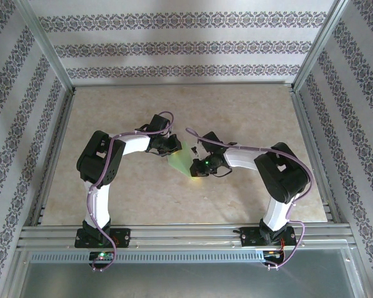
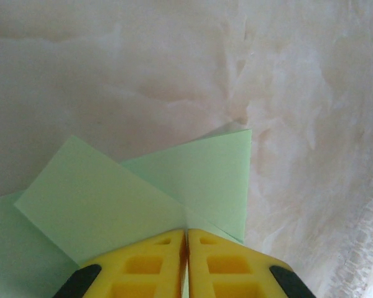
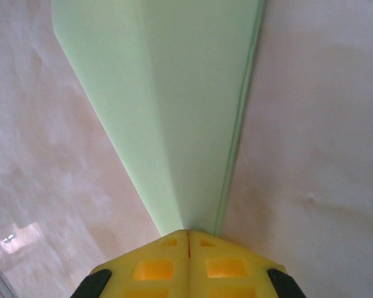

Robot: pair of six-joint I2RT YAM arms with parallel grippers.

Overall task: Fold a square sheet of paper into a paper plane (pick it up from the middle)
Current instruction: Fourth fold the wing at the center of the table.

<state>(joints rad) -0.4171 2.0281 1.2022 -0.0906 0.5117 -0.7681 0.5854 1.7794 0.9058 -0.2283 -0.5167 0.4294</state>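
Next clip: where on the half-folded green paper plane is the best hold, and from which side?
Probably the narrow tip of the paper plane, approached end-on along its centre crease: the layers taper there into a slim stack that fits shut jaws. The right gripper pinches exactly there; the left gripper holds the wider flapped end.

Paper plane [image 3: 174,124] btwn L hand [image 2: 186,234] & R hand [image 3: 188,234], mid table [image 1: 248,112].
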